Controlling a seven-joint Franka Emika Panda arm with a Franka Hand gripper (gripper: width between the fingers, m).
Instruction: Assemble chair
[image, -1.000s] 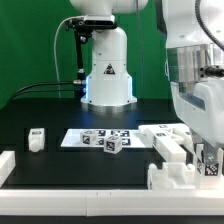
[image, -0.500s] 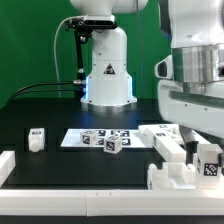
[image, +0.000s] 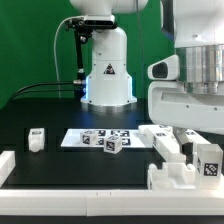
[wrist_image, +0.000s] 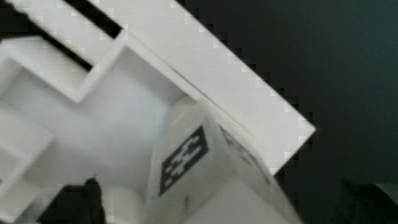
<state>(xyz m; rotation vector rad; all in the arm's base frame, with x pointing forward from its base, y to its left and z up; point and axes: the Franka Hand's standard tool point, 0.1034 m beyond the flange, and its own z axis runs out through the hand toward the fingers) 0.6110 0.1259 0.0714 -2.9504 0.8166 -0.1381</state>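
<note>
My gripper (image: 204, 138) is at the exterior view's right, low over the table. It is open around a white chair part (image: 209, 160) with a black marker tag on its face. In the wrist view the part (wrist_image: 196, 165) fills the space between my dark fingers (wrist_image: 75, 205), with the gripper (wrist_image: 228, 210) open around it. Under it lie more white chair parts: long flat pieces (image: 168, 140) and a notched white block (image: 172, 177). A long white bar (wrist_image: 214, 70) runs across the wrist view.
The marker board (image: 82, 138) lies mid-table with two small tagged cubes (image: 112, 146) on it. A small white piece (image: 36, 139) stands at the left. A white block (image: 5, 165) sits at the left edge. The robot base (image: 107, 75) stands behind.
The arm's body has turned over the right-hand parts. The tagged part between the fingers looks slightly larger and has barely moved.
</note>
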